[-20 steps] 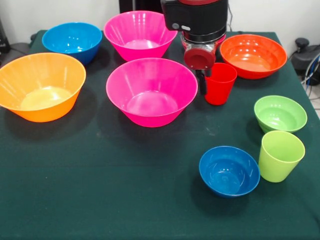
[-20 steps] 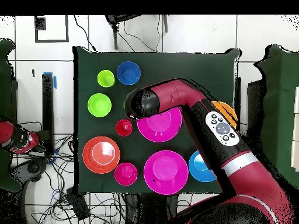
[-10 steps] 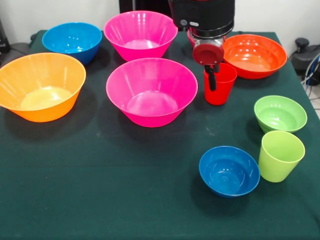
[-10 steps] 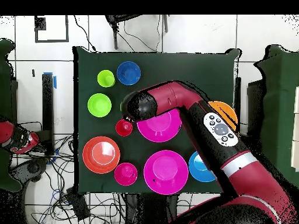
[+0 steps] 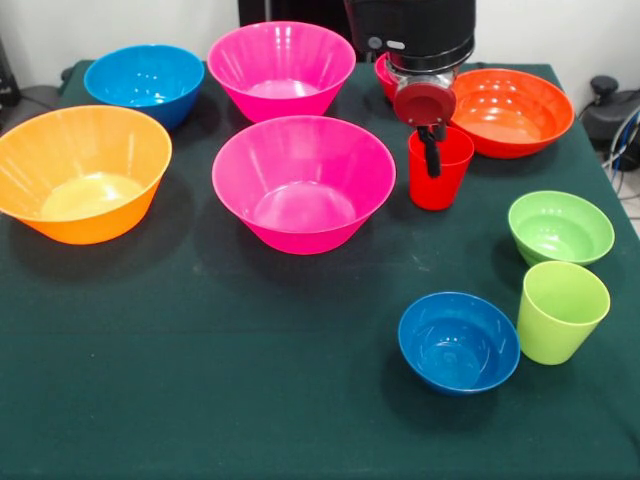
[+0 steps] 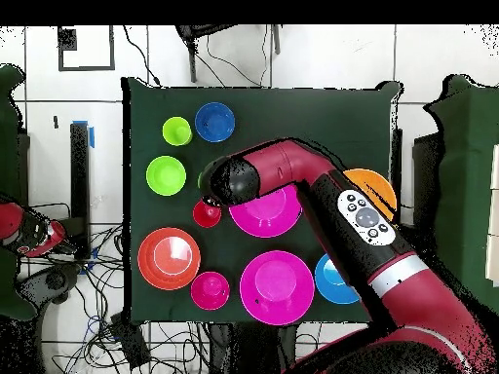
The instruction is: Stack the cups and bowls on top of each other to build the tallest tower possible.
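Note:
The red cup [image 5: 441, 184] stands upright on the table, right of the near big pink bowl [image 5: 303, 183]. My gripper [image 5: 432, 164] hangs straight down in front of the cup's left half, its tip higher than the rim. In the overhead view the arm's head [image 6: 226, 180] covers the gripper, and the red cup [image 6: 206, 213] shows beside it. The wide red-orange bowl [image 5: 508, 110] lies behind the cup on the right. The lime green cup [image 5: 561, 312], small green bowl [image 5: 560, 228] and small blue bowl [image 5: 458, 342] stand apart at the near right. No tower stands.
A second big pink bowl [image 5: 280, 68], a mid-sized blue bowl [image 5: 145, 82] and a big yellow-orange bowl [image 5: 82, 172] sit at the left and back. A small red bowl [image 5: 384, 72] is partly hidden behind the arm. All bowls sit open side up.
My gripper has moved right and a little back, from beside the red cup's left side to in front of the cup's left half. No cup or bowl has moved.

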Tool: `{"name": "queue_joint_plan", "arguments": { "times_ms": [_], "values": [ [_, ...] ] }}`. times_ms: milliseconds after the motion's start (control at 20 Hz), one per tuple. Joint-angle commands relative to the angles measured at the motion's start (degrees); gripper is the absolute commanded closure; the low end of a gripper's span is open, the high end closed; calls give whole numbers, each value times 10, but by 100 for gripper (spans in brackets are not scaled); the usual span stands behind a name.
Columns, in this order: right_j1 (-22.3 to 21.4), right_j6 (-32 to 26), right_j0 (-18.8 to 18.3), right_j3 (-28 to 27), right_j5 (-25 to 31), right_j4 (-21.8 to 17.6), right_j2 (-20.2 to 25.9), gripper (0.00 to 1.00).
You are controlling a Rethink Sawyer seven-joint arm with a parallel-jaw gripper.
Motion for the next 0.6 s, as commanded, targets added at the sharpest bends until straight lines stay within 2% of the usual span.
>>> {"name": "queue_joint_plan", "arguments": {
  "times_ms": [50,600],
  "values": [
    [8,-45,2,22,-31,-41,-15,0],
    [24,-57,-3,21,-49,-55,-21,0]
  ]
}}
